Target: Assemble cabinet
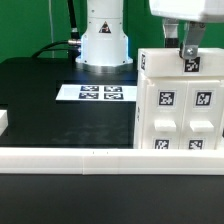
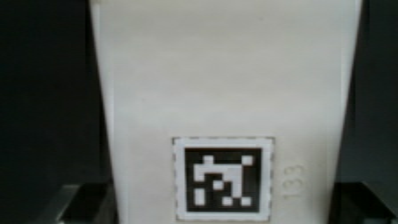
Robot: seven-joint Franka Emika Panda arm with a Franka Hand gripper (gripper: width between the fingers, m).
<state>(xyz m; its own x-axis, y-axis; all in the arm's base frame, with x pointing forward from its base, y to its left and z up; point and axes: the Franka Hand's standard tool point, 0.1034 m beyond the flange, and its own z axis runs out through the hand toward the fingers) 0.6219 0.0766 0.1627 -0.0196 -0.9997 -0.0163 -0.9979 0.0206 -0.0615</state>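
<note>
In the exterior view the cabinet, a white box with two tall door panels and black-and-white tags, stands on the black bench at the exterior view's right, behind a long white rail that runs along the front edge; the fingers hang at its top edge, set on either side of a long tagged piece there, though whether they press on it I cannot tell, and the marker board lies flat near the robot's base. In the wrist view a tall white face of the cabinet fills the frame, bearing one tag low down, with dark bench on both sides.
</note>
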